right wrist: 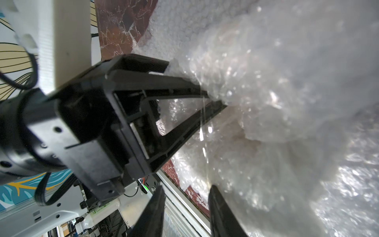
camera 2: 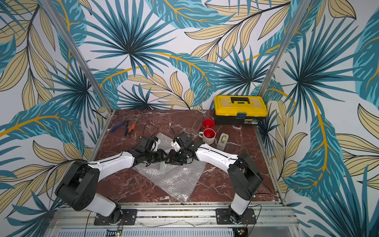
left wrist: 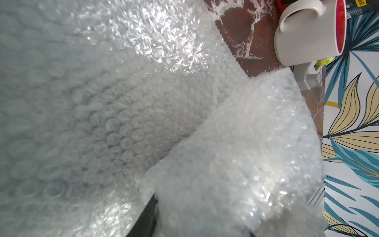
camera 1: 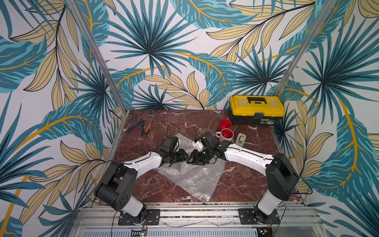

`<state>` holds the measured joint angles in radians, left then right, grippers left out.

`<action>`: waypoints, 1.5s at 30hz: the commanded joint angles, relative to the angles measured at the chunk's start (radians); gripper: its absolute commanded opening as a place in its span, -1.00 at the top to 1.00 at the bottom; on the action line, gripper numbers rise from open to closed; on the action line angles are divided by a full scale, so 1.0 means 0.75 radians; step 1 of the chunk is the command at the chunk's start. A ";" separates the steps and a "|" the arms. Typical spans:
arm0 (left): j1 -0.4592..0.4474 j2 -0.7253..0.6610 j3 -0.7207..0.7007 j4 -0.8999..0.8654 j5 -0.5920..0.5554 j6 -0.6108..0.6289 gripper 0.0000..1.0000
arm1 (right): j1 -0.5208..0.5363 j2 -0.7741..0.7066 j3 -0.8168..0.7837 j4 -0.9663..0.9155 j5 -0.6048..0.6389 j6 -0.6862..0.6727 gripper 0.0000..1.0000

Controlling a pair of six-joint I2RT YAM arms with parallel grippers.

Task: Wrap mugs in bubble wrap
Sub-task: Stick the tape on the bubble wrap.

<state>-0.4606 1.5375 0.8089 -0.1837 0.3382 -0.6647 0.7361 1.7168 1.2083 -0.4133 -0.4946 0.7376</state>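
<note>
Plastic: the wrap (camera 1: 196, 178) is clear bubbled film, light, limp and crinkly. We judge it will sag, spring back out of a fold and slide on the polished desk (camera 1: 160, 123).
Wrap, place: it lies mid-desk, with flat sheets spread toward the near edge and a bunched part raised between the two arms.
Raised part: in the right wrist view the bunched wrap (right wrist: 276, 82) shows a pale shape inside. We cannot tell whether that is a mug.
Mugs: the red mug (camera 1: 225, 123) and the white mug (camera 1: 225, 136) stand upright and bare at the far right of the desk, close together, just beyond the right arm (camera 1: 246, 158).
Mug handling: we take them for ceramic, so stiff, far heavier than the film, glazed and slippery, and apt to chip if knocked.
Where to hold: we would pinch the wrap at an edge or corner, and grip a mug by its wall or rim.
Left arm (camera 1: 143, 162): it reaches low from the near left, with the wrist bent in over the wrap.
Left jaws: their tips are part open at a fold of the bunched wrap and not clamped on it.
Right arm: it mirrors the left, meeting it at mid-desk.
Right jaws: they stand apart with nothing between them, one finger just beside the bunched wrap.
</note>
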 commanded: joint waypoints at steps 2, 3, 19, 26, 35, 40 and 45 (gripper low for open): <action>0.013 0.025 0.013 -0.028 -0.060 -0.036 0.17 | 0.023 0.028 -0.055 -0.299 0.054 0.089 0.04; 0.013 0.024 0.013 -0.028 -0.061 -0.037 0.17 | 0.026 0.027 -0.055 -0.303 0.059 0.095 0.02; -0.012 0.025 -0.026 -0.032 -0.144 -0.280 0.54 | 0.041 0.010 -0.033 -0.285 0.034 0.140 0.03; -0.083 -0.061 -0.091 -0.031 -0.294 -0.463 0.68 | 0.041 0.029 0.025 -0.344 0.077 0.111 0.03; -0.110 -0.110 -0.099 -0.033 -0.367 -0.525 0.69 | 0.041 -0.006 0.011 -0.446 0.205 0.117 0.03; -0.110 -0.111 -0.096 -0.031 -0.362 -0.519 0.69 | 0.039 -0.017 0.030 -0.540 0.375 0.116 0.02; -0.114 -0.109 -0.093 -0.031 -0.353 -0.511 0.69 | 0.039 -0.017 0.038 -0.544 0.461 0.117 0.03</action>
<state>-0.5709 1.4734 0.7559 -0.1890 0.1642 -1.0332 0.7811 1.7000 1.2720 -0.5701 -0.3073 0.8192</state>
